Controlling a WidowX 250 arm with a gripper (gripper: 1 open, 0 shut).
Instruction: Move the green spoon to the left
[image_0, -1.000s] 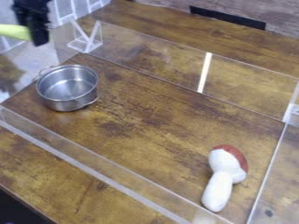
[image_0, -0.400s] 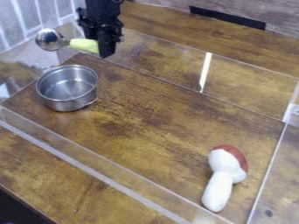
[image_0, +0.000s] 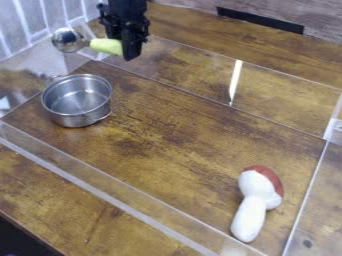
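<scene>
My black gripper (image_0: 123, 48) hangs pointing down over the far left part of the wooden table, shut on the green spoon (image_0: 103, 46). The spoon's yellow-green handle sticks out level to the left of the fingers and ends in a shiny rounded bowl (image_0: 64, 40). The spoon is in the air, above and behind the pot. The part of the spoon between the fingers is hidden.
A small steel pot (image_0: 76, 100) stands at the left, in front of the gripper. A toy mushroom (image_0: 254, 205) with a red-brown cap lies at the front right. Low clear plastic walls (image_0: 234, 82) fence the work area on the wooden table (image_0: 187, 130).
The gripper has carried the spoon from the far left edge of the picture to the right and slightly farther back. The pot and the mushroom have stayed put.
</scene>
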